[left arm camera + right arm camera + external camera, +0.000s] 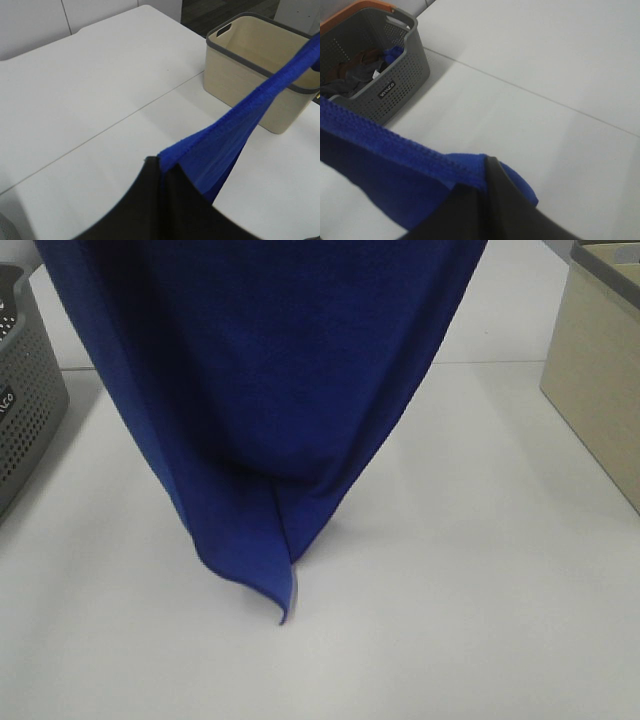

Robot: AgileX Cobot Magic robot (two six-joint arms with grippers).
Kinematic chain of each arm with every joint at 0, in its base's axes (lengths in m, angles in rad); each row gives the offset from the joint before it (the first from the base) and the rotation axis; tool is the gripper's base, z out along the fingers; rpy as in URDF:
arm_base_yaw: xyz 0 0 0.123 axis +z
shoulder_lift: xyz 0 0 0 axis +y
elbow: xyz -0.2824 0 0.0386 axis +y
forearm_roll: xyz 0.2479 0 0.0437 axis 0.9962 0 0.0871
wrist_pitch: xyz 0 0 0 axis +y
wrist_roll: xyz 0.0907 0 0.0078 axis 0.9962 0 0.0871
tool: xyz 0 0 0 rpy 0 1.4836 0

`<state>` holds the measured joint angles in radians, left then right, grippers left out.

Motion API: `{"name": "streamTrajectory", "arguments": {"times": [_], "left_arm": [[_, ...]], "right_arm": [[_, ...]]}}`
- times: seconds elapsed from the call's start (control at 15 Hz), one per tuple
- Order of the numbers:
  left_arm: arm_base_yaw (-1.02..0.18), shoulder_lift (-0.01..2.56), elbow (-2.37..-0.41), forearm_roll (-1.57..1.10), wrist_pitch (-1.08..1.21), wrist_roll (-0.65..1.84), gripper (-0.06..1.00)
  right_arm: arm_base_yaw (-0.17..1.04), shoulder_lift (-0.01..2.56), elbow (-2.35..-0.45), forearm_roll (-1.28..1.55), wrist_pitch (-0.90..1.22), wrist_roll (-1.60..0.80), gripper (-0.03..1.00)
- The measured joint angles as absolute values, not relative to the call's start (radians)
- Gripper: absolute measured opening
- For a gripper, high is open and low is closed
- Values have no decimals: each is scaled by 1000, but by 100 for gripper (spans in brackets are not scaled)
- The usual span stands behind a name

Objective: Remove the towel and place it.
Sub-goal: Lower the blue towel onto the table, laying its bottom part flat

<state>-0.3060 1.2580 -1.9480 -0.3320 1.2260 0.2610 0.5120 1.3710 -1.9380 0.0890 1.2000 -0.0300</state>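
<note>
Left gripper (pixel 161 169) is closed on one upper corner region of the towel (pixel 280 370); blue cloth emerges where its dark fingers (pixel 135 205) meet. Right gripper (pixel 487 172) is clamped on the opposite upper region in the same way. Neither gripper appears in the exterior high view.

Reference landmark: the grey perforated basket (pixel 25 410), which holds clothing.
- The towel hangs just beside the basket, between it and the beige bin (pixel 600 390).
- The top edge is stretched between the two grippers. That edge is the long axis.
- The body of the cloth hangs straight below both grippers and tapers to a single low corner.
- Whether that corner touches the table (pixel 480 630) or hangs just above it cannot be determined.

Both arms share the load, so neither is nearer. Judgement: placement requires a matched descent, with sideways travel to prevent bunching.
</note>
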Motion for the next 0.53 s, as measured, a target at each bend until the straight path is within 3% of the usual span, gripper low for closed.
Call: {"name": "streamTrajectory", "arguments": {"times": [0.27, 0.53], "left_arm": [[-306, 1249, -1962, -450, 1201, 483, 0], [-306, 1301, -1966, -355, 1195, 512, 0]], "right_arm": [[514, 1369, -2024, 0, 1202, -57, 2], [520, 1372, -2021, -37, 1202, -67, 2]]}}
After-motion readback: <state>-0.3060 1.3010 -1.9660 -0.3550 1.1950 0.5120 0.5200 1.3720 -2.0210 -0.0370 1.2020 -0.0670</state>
